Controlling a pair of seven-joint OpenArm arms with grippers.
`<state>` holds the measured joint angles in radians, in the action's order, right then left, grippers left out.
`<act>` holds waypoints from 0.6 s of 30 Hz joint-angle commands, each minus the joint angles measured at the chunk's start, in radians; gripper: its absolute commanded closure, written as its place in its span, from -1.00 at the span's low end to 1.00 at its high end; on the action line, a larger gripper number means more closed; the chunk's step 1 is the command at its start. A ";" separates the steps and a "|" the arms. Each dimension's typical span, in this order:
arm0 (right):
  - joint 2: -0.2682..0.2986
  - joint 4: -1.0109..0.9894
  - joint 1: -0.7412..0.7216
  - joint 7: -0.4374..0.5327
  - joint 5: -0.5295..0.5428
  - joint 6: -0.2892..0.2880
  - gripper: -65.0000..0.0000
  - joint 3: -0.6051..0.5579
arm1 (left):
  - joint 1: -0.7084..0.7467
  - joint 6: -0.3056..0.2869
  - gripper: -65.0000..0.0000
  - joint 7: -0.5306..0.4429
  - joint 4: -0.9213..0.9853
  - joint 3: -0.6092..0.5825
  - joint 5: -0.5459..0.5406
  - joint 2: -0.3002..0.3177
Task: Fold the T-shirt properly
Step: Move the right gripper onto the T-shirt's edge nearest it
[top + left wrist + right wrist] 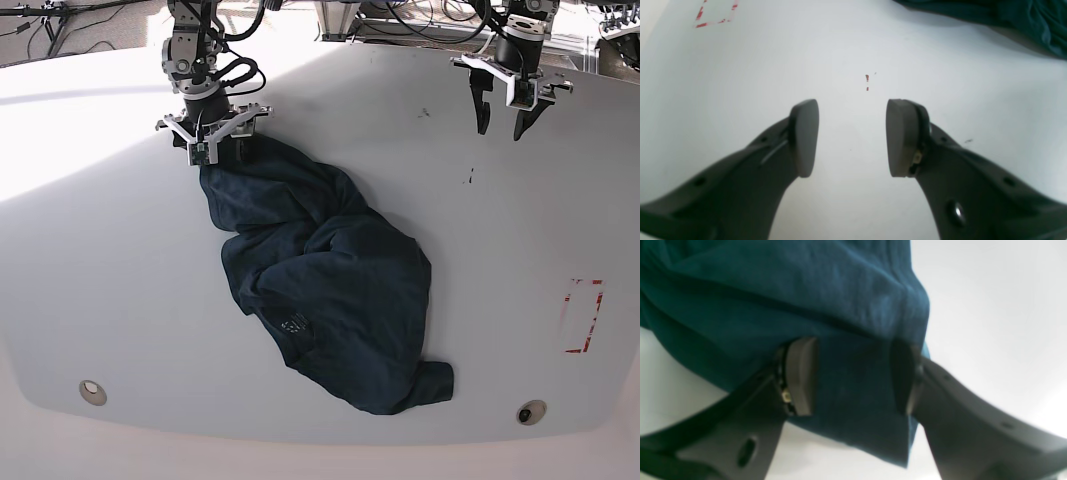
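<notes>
On the left of the base view the right gripper (218, 150) stands at the top end of the T-shirt (320, 280), on the far side of the white table (100, 250). From its wrist camera its two fingers (800, 376) stand well apart, with blue cloth filling the gap between them and draped in front. The far finger is half lost in shadow against the fabric, and the picture is soft, so I cannot tell whether the pads press on the cloth or only straddle it; it looks like a loose hold at most.

The shirt itself lies crumpled across the middle of the table, running from that gripper down toward the near edge. A small pale label (295, 322) shows inside the neck, low on the heap. The sleeves are hard to pick out among the folds; a lump at the lower right end may be one of them.

Further right, the left gripper (503, 108) hangs over bare table, well apart from the shirt. Its wrist view shows both pads (805, 136) spread wide with nothing between them but the white surface and a small red mark (867, 81). Only a dark corner of cloth is cut off at that view's top right. A red dashed rectangle (583, 316) sits near the table's right edge.
</notes>
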<state>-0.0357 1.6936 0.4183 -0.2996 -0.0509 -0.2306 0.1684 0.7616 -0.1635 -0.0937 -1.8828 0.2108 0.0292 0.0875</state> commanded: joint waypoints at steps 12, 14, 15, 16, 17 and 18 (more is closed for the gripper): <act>-0.001 0.056 0.030 -0.002 0.000 0.011 -0.18 -0.065 | 0.006 0.003 0.07 -0.014 -0.015 0.005 0.001 0.007; -0.002 0.059 0.033 -0.003 0.000 0.011 -0.16 -0.078 | 0.006 0.003 0.07 -0.014 -0.014 0.005 0.001 0.007; -0.002 0.061 0.034 -0.004 0.000 0.010 -0.15 -0.085 | 0.006 0.003 0.07 -0.015 -0.014 0.004 0.002 0.007; -0.002 0.064 0.034 -0.005 0.000 0.010 -0.14 -0.091 | 0.006 0.003 0.07 -0.014 -0.014 0.005 0.001 0.007; -0.002 0.067 0.034 -0.006 0.000 0.009 -0.13 -0.097 | 0.006 0.003 0.07 -0.014 -0.014 0.006 0.001 0.008; -0.001 0.071 0.035 -0.007 0.000 0.009 -0.11 -0.103 | 0.004 0.003 0.07 -0.013 -0.014 0.005 -0.001 0.008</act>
<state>-0.0395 1.7329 0.4496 -0.3214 -0.0547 -0.2176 0.0711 0.7612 -0.1646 -0.0891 -1.8820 0.2115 0.0299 0.0898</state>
